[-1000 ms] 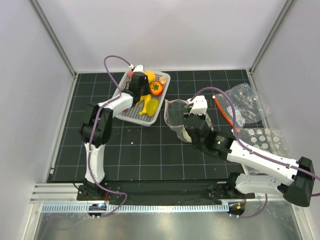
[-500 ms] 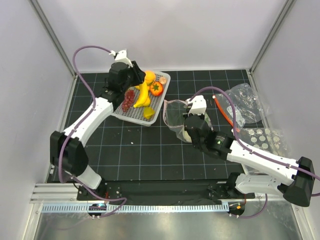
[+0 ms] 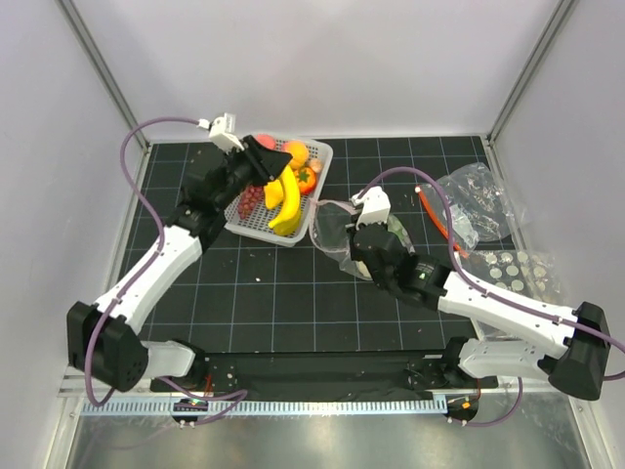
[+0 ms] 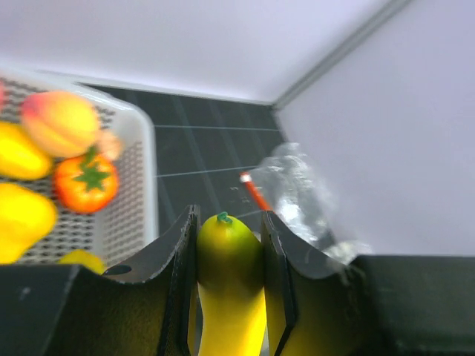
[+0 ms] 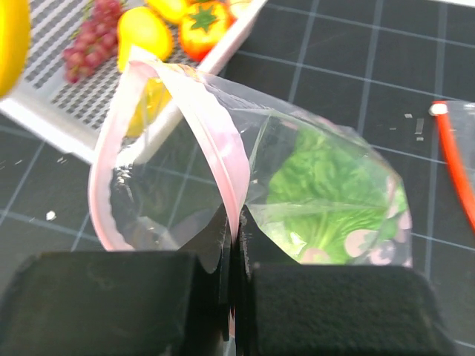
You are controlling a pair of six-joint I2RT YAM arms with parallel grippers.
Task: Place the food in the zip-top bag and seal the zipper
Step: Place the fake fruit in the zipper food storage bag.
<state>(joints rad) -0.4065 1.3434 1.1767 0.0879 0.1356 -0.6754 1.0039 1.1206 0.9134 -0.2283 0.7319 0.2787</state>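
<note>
My left gripper (image 3: 276,178) is shut on the yellow banana (image 3: 284,195) and holds it above the white basket (image 3: 322,149). In the left wrist view the banana (image 4: 230,259) sits upright between the fingers (image 4: 182,252). My right gripper (image 5: 236,230) is shut on the pink zipper rim (image 5: 223,141) of the zip-top bag (image 3: 330,227) and holds its mouth open toward the basket. The green cabbage (image 5: 326,185) lies inside the bag. The orange-red fruit (image 4: 87,182), peach (image 4: 59,122), grapes (image 5: 89,37) and yellow pieces (image 5: 145,30) lie in the basket.
A clear bag (image 3: 474,200) with an orange-red strip (image 3: 437,220) lies at the right rear. A dotted plastic sheet (image 3: 513,269) lies near the right wall. Grey walls close in the black gridded mat (image 3: 273,293).
My left gripper has risen out of the basket with the banana. The right gripper with the bag has shifted slightly left.
</note>
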